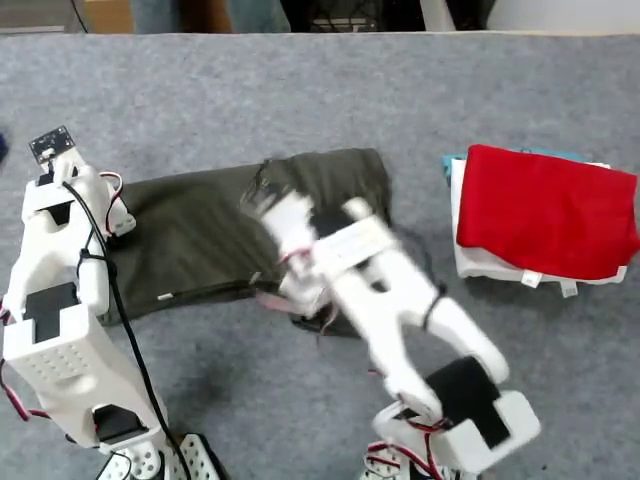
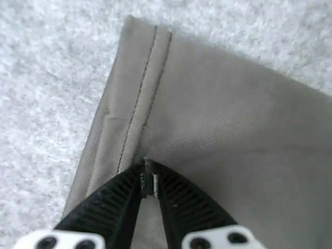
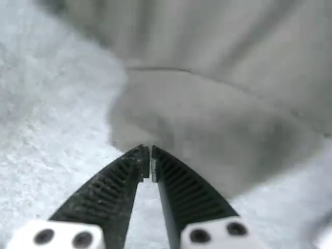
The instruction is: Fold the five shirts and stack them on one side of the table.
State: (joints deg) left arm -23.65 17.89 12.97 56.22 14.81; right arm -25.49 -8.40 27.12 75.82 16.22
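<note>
- A grey, fuzzy felt-like covering spreads across the whole worktop [image 1: 300, 90], evenly lit, with soft shadows.
- Past the worktop's far edge runs a narrow strip of room.
- A brown box-like shape [image 1: 105, 15] sits there at one end, dark shapes [image 1: 340, 14] in the middle, a pale surface [image 1: 560, 14] at the other end.

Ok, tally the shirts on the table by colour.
olive shirt: 1
red shirt: 1
white shirt: 1 that can be told apart
teal shirt: 1, just an edge under the pile
Total: 4 in sight
</note>
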